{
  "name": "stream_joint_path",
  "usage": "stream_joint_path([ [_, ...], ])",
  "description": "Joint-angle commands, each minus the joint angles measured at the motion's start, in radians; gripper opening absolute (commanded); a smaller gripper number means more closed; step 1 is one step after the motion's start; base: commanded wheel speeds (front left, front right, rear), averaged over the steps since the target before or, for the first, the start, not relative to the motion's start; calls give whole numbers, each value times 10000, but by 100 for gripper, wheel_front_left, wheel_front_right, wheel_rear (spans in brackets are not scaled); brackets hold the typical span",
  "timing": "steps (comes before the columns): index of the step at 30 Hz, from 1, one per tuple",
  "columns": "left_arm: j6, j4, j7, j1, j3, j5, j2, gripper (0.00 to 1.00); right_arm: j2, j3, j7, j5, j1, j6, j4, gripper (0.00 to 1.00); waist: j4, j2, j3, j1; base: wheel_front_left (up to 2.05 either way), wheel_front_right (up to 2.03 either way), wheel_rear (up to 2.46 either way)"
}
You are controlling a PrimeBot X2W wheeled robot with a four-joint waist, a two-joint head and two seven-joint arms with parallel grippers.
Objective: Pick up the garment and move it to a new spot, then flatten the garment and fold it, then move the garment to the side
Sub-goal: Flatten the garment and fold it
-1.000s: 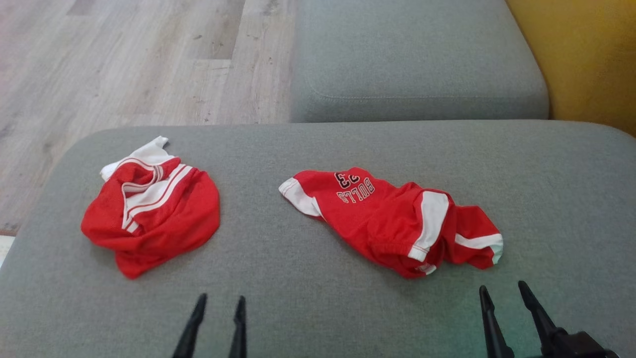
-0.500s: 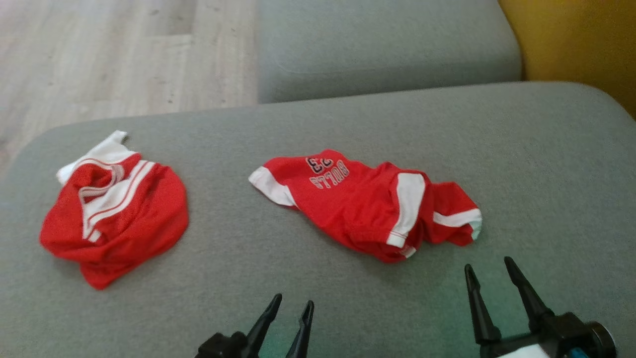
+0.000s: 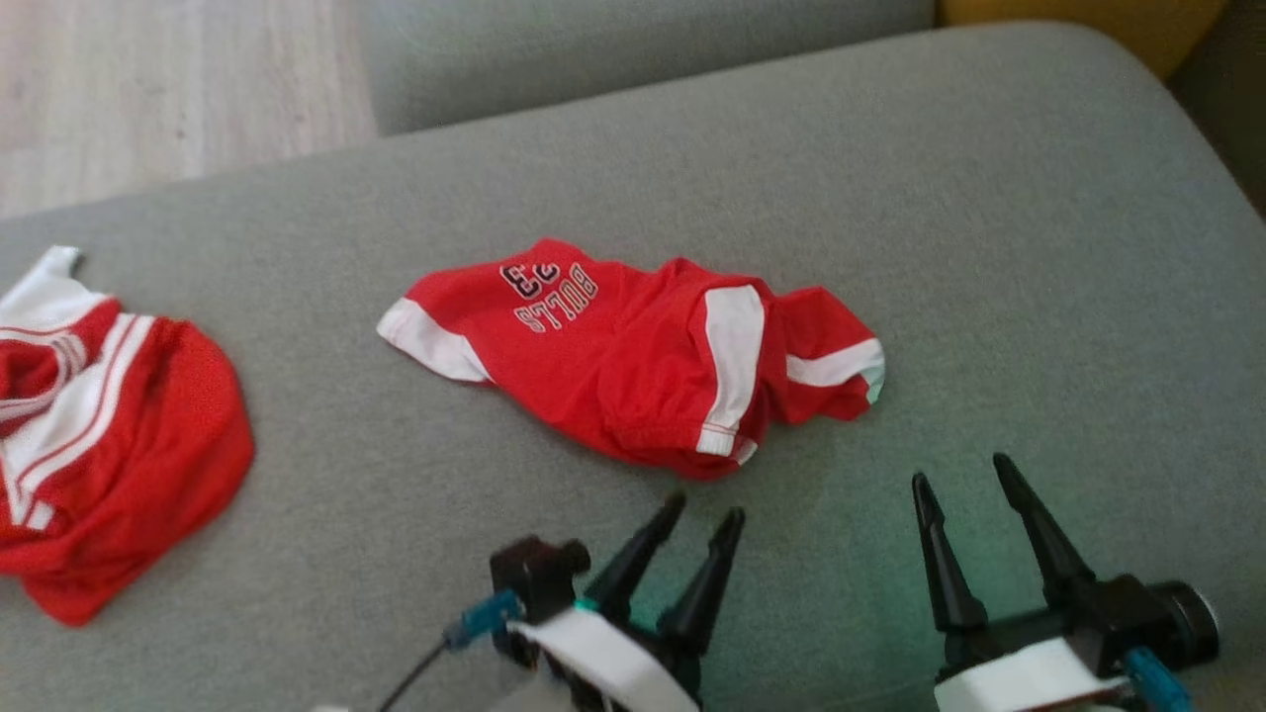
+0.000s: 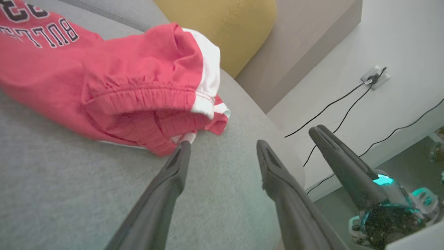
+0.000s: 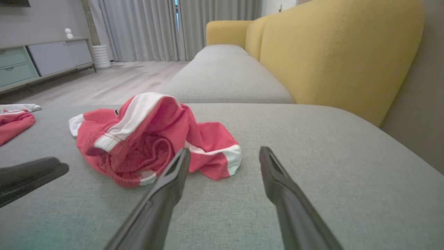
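In the head view, you see the crumpled red-and-white fabric shorts (image 3: 633, 366) on the grey woven sofa cushion (image 3: 989, 247), just beyond your left gripper (image 3: 704, 506). The right gripper (image 3: 960, 470) is beside it, and both have their jaws spread. In the left wrist view, one fingertip (image 4: 180, 156) meets the ruched elastic waistband (image 4: 138, 99). In the right wrist view, the shorts lie ahead-left of the parted fingers.

garment (image 3: 633, 366) lies on the sofa cushion (image 3: 1039, 247); second garment (image 3: 109, 425) at its 9 o'clock, well apart; left end effector (image 3: 704, 507) near at 6 o'clock; right end effector (image 3: 960, 470) at 4 o'clock

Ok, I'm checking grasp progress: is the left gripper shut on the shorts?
No, the left gripper stands open at the shorts' hem, with only grey cushion between its fingers.
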Motion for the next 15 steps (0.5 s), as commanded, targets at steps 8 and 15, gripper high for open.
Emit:
stream_joint_path([
  [8, -58, -34, -84, -1216, 217, -762, -51, 100, -77, 237, -63, -20, -653, -7, -306, 100, -511, 0, 701, -2, 0, 0, 0],
  [15, -59, 148, -84, -1490, 315, -931, -51, 100, -75, 211, -63, 10, -774, -7, -272, 100, -680, 0, 774, -2, 0, 0, 0],
])
